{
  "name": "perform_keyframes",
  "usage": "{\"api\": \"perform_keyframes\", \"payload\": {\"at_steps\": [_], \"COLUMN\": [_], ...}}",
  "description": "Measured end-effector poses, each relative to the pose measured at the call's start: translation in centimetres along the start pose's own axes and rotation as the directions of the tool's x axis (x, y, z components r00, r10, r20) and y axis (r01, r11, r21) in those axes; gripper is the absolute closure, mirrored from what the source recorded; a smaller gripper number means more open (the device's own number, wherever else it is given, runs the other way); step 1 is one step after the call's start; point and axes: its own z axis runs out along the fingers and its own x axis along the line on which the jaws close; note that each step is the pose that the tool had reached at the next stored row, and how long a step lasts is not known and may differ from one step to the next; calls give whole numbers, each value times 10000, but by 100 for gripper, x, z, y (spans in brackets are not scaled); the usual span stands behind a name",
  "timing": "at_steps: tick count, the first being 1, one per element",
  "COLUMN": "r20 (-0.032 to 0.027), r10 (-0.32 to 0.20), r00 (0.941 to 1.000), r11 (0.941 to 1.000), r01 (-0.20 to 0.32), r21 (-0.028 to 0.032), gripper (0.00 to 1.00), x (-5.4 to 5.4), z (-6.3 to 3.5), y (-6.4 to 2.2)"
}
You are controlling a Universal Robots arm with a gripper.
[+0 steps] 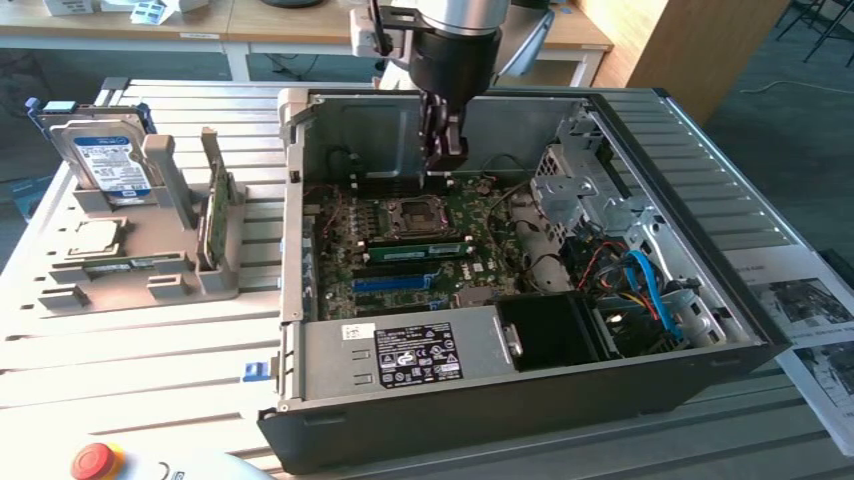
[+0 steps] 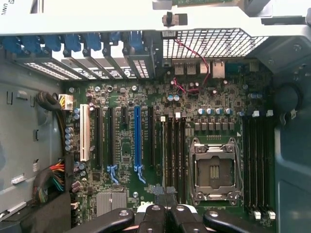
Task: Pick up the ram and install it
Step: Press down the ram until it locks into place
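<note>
- The black two-fingered hand hangs inside the open dark-grey computer case, near its back wall, with its fingers pressed together; I can make out nothing pinched between them.
- In the wrist view the hand sits above the green motherboard, close to the black memory slots beside the silver processor socket.
- On the motherboard, in front of the socket, a long thin green circuit-board stick, the ram, lies level in a slot.
- Its long axis runs across the case, from the exterior view's left to the exterior view's right.
- It sits below the hand and toward the front of the case, near but apart.
- Outside the case, on the slatted metal counter, a grey holder rack carries a blue-labelled hard drive and a broader green card on edge.
</note>
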Motion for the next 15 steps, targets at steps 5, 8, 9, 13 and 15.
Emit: {"api": "perform_keyframes", "payload": {"at_steps": [5,8,9,13,15], "r20": [0,0,0,0,0], "r10": [1,1,1,1,1], "r00": [10000,10000,10000,10000,10000], "r11": [10000,10000,10000,10000,10000], "r01": [-1,-1,-1,-1,-1], "r21": [0,0,0,0,0], "gripper": [90,90,90,90,90], "x": [-2,-2,-2,-3,-3], "z": [-1,-2,-2,-2,-2], "y": [-50,-69,-70,-70,-70]}}
